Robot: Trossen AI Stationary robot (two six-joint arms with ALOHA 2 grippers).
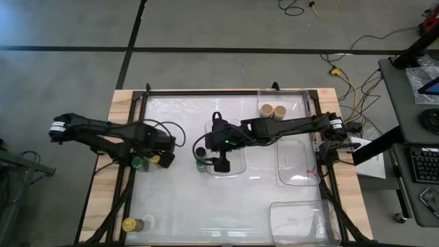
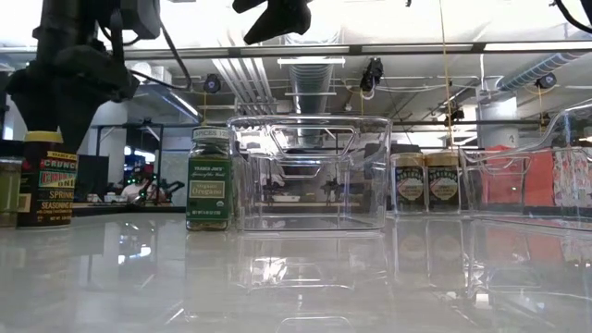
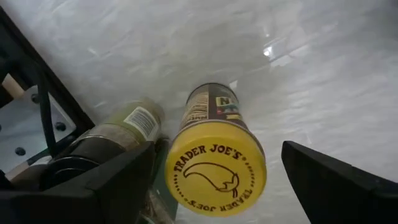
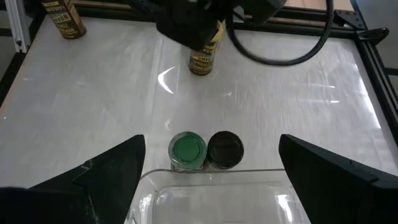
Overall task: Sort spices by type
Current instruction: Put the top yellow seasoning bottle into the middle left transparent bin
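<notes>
Left gripper (image 3: pixel 217 180) hangs with fingers apart around the yellow-lidded jar (image 3: pixel 215 167), half hiding a green-lidded jar (image 3: pixel 121 127), while the right gripper (image 4: pixel 211 168) hovers, fingers spread, over two jars beside a tray (image 4: pixel 217 193).

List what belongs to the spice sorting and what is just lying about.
Job: tan-lid jars, yellow-lid jar, second yellow-lid jar, green-lid jar, second green-lid jar, black-lid jar, clear trays.
Lying about: floor cables, keyboard.

One camera looks straight down on my desk (image 1: pixel 178 199). One sits low, level with it. My wrist cameras look down close; both see the yellow-lid jar (image 3: pixel 214 171).
</notes>
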